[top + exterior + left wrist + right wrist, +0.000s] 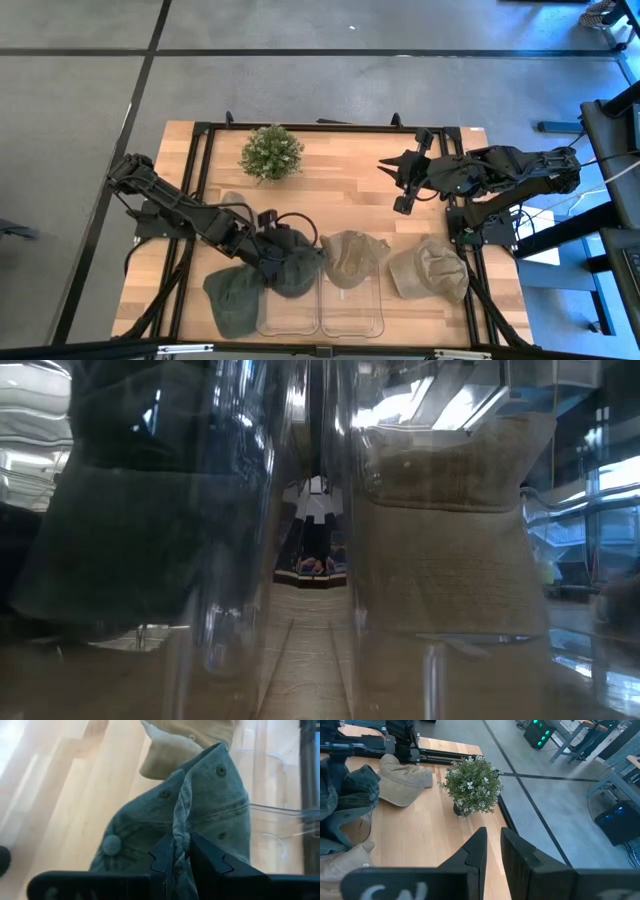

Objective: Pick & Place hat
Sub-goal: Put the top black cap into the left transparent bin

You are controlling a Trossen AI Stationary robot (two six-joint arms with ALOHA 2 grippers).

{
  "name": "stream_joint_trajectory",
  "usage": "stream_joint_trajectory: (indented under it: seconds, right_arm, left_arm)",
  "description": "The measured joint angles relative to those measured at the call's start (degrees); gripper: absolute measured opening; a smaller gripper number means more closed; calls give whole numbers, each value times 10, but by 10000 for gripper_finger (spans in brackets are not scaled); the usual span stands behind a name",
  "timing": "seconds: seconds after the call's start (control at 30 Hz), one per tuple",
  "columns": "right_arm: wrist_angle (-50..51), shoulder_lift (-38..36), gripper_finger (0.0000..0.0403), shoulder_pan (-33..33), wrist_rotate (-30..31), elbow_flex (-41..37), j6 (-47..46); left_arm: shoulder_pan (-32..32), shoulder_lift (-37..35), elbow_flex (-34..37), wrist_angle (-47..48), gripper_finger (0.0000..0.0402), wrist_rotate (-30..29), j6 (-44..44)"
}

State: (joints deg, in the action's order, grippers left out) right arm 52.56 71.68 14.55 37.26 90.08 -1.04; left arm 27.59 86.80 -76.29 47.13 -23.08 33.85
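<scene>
At lower left of the high view, my left gripper [268, 243] pinches a fold of the dark green hat [292, 262], bunching it over the clear bin [290, 310], likely for dropping in. The arm reaches low across the table. Upper right, the right gripper [397, 186] waits raised, fingers nearly together, empty.

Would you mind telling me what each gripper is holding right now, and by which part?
The left gripper pinches a fold of the dark green hat's crown fabric. The right gripper holds nothing.
</scene>
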Motion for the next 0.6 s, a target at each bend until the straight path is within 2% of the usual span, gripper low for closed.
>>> stream_joint_trajectory:
  seconds: [0.43, 0.6]
  right_arm:
    - [0, 0, 58, 0, 0, 0, 0]
    - [0, 0, 58, 0, 0, 0, 0]
  left_arm:
    - [-7, -7, 0, 1, 58, -17, -1]
    - [-8, -10, 0, 1, 84, -28, -1]
